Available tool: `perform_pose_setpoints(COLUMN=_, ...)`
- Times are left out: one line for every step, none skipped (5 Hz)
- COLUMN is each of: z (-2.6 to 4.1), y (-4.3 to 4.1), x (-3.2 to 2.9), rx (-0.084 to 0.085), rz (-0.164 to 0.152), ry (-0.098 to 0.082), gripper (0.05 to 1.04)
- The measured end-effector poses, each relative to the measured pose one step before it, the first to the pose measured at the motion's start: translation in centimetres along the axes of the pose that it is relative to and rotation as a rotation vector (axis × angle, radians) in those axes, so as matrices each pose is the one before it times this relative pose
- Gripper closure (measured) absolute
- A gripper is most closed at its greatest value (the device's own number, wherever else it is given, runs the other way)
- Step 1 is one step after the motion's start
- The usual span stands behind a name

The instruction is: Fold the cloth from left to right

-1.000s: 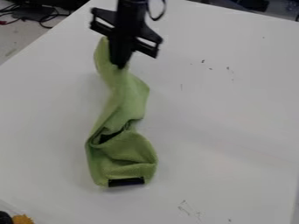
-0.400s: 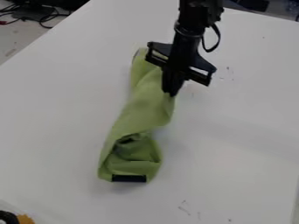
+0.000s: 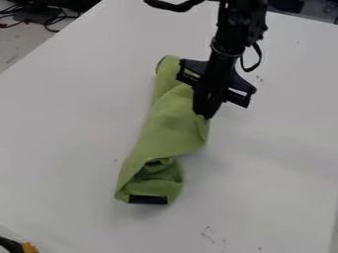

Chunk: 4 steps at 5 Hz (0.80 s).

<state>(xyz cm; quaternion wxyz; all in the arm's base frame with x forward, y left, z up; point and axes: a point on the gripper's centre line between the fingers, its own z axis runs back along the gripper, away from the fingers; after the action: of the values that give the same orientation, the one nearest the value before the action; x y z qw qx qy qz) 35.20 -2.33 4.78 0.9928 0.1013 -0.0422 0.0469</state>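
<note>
Cloth (image 3: 169,130) seemingly pinched in claw (image 3: 208,116).

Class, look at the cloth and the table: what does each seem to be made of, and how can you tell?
Cloth: probably a soft woven or knitted fabric with a matt finish, since it bends into loose folds and shows no shine.
Table: perhaps laminate or painted board, smooth and pale, with small dark marks on its flat surface.

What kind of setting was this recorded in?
Probably a robotics lab or workshop: a black robot arm works over a plain white table with a green cloth on it, and loose cables lie beyond the table's far left edge.
</note>
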Motion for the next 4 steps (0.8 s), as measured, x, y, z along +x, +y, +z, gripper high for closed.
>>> perform_pose_setpoints(z=0.022, y=-0.033, x=0.135, rx=-0.0030, rz=0.0160, ry=-0.0104, gripper=0.543)
perform_pose_setpoints(z=-0.186, y=0.040, x=-0.189, rx=0.0029, rz=0.0132, ry=0.0034, gripper=0.236)
perform_pose_setpoints(z=-0.093, y=-0.011, x=-0.122, rx=-0.0006, rz=-0.0002, ry=0.0035, gripper=0.073)
perform_pose_setpoints(z=0.209, y=-0.097, x=-0.157, rx=-0.0097, rz=0.0004, ry=0.0079, gripper=0.078)
